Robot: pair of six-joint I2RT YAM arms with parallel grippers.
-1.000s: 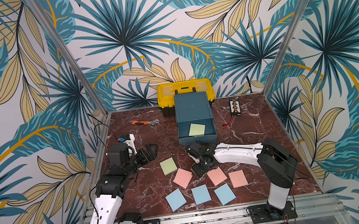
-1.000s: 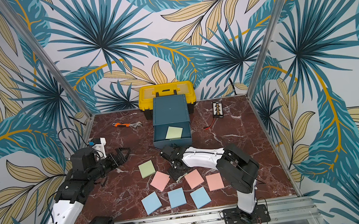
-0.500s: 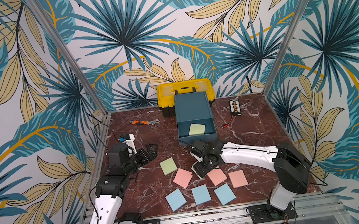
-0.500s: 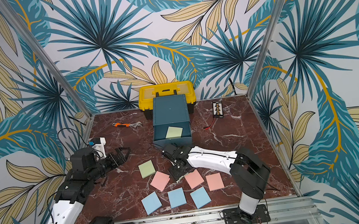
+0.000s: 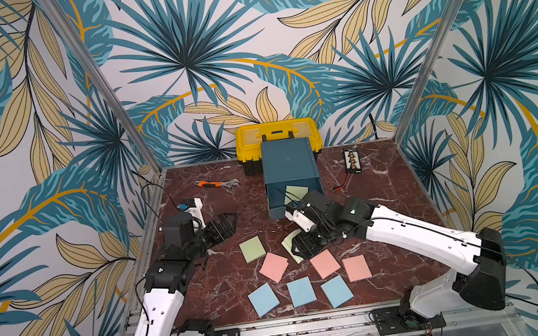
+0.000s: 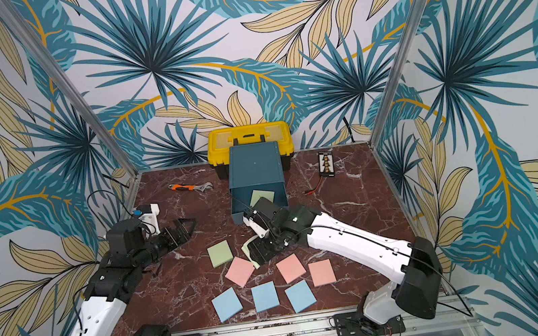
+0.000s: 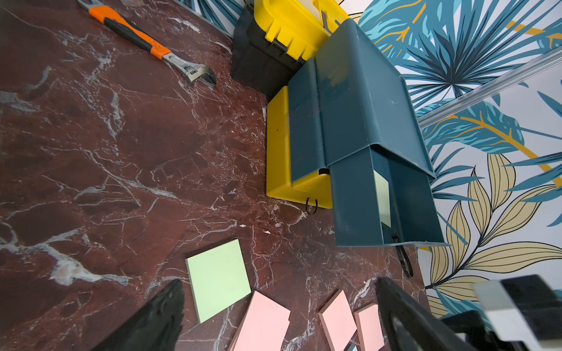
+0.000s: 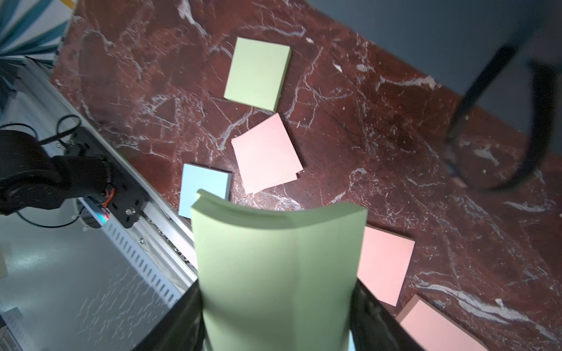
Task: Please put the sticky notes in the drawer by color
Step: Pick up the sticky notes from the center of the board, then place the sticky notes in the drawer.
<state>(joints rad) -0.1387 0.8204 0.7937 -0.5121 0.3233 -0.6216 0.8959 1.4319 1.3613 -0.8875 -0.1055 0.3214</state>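
Your right gripper (image 5: 306, 247) clamps a green pad (image 8: 273, 249) by two edges, just in front of the open drawer (image 5: 274, 208), and it bows: light, soft paper, better pinched flat across its faces; your left gripper (image 5: 227, 222) gapes wide, empty.

We found the cell lined with wallpaper (image 5: 181, 46) of teal palm fronds and tan leaves. Slanting aluminium posts (image 5: 99, 78) marked the back corners. The tabletop (image 5: 393, 180) was dark red marble veined white, with a metal rail (image 5: 299, 327) along its front.
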